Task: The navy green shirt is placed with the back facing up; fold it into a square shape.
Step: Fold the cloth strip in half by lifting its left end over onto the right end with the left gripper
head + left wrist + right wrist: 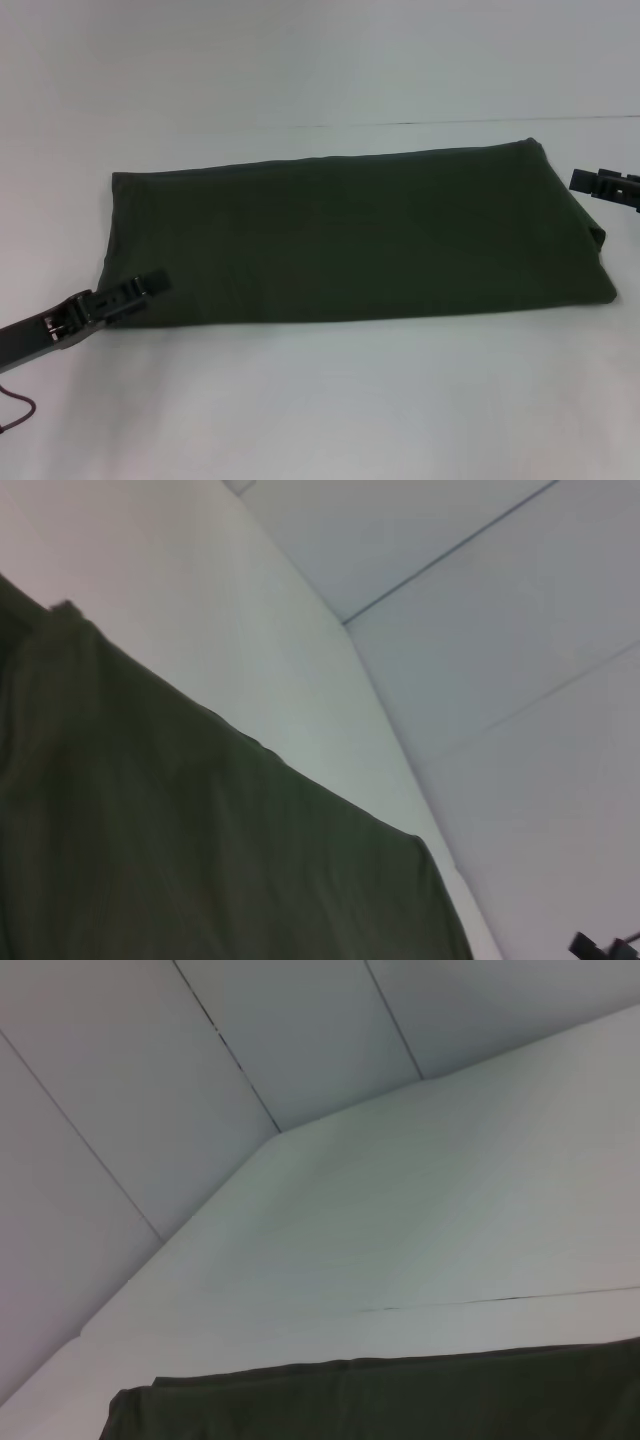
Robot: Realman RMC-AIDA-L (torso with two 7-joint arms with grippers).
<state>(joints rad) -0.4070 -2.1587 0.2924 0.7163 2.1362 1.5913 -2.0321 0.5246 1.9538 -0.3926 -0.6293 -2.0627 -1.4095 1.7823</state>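
Left gripper (150,284) is seen at lower left, touching the navy green shirt (350,240) (folded long); its finger state cannot be told. Right gripper (605,186) is seen at the right edge, state likewise unclear.

Navy green shirt (400,1400) (on white table (420,1220))

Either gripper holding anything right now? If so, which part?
No. The left gripper sits at the near left corner of the folded dark olive-green knit shirt; a pinch isn't visible. The right gripper is beside the shirt's right edge, holding nothing visible.
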